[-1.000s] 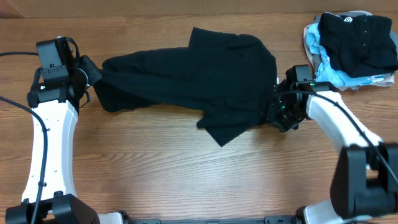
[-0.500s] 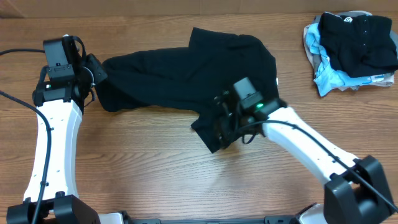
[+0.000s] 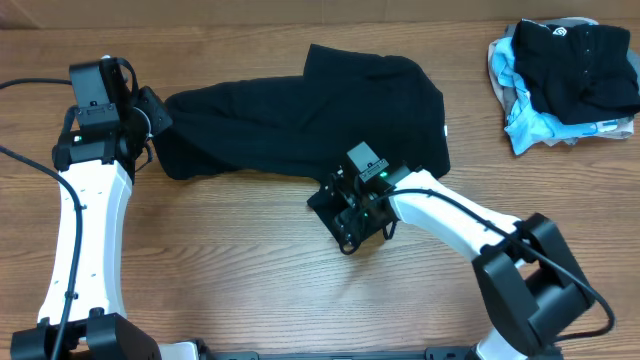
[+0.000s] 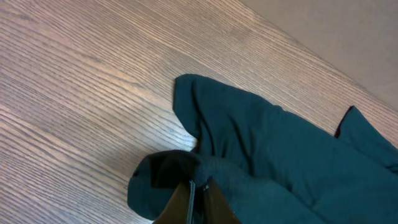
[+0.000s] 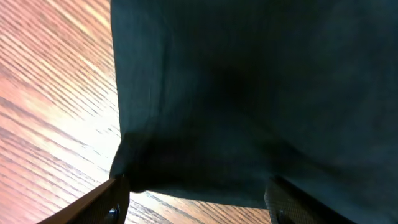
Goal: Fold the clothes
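- Lying across the upper middle of the wooden table, the black garment is spread out but rumpled, and one corner trails down toward the near side.
- We see the left gripper at the garment's left end; in the left wrist view its jaws are pressed together on a bunched fold of cloth.
- At that lower corner sits our right gripper, its fingers spread wide with dark fabric filling the view between them — nothing clamped.
- We see a pile of other clothes at the far right corner, well apart.
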`<state>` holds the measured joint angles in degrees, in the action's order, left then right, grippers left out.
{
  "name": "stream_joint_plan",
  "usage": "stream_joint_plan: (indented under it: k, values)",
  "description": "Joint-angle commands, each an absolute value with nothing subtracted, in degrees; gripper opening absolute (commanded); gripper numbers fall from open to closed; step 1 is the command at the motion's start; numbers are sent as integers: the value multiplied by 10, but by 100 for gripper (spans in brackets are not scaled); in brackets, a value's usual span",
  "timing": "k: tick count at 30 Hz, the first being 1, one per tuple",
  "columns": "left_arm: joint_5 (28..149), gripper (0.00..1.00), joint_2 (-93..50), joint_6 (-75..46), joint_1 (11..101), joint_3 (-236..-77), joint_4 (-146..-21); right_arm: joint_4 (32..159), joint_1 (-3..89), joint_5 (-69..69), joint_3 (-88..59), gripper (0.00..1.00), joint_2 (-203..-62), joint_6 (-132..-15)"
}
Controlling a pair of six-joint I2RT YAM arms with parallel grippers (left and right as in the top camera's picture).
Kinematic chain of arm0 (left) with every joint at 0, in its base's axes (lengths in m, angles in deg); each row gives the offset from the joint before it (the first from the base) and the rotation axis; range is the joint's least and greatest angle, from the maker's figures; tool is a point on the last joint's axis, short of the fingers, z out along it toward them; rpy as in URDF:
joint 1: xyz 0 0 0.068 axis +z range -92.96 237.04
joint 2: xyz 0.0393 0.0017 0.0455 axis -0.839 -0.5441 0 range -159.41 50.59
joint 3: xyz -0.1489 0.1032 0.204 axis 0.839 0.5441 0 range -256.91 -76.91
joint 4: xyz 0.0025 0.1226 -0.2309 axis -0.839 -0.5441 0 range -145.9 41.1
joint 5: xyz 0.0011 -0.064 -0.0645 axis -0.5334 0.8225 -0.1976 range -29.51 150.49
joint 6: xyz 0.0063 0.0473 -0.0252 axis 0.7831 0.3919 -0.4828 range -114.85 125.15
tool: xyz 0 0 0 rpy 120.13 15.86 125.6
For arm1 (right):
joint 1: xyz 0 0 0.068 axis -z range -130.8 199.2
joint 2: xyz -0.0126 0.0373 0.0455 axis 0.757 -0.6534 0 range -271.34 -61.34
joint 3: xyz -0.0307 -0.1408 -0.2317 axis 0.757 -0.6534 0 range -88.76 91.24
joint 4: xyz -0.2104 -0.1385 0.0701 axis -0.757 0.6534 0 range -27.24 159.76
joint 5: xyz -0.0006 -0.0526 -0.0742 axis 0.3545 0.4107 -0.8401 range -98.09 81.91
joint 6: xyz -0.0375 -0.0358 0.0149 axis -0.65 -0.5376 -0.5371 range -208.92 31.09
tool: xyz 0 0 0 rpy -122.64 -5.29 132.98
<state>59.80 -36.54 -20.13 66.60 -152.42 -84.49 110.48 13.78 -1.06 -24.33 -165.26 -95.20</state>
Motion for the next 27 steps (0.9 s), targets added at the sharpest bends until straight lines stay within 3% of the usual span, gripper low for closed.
stream_joint_plan:
  k: [1, 6, 10, 17, 26, 27]
  values:
    - [590, 4, -364, -192, 664, -1529, -842, 1107, 126, 2, -239, 74, -1653, -965]
    - [590, 4, -364, -192, 664, -1529, -842, 1109, 104, 21, -247, 74, -1653, -964]
    - [590, 4, -364, -192, 664, -1529, -845, 1112, 90, 14, -247, 81, -1653, -955]
    - [590, 4, -364, -192, 664, -1529, -847, 1102, 91, -17, -247, 78, -1660, -945]
    - [590, 4, -364, -186, 664, -1529, -851, 1100, 91, -36, -247, 56, -1683, -939]
    - [589, 4, -364, -185, 664, -1529, -851, 1101, 91, -46, -247, 49, -1683, -930]
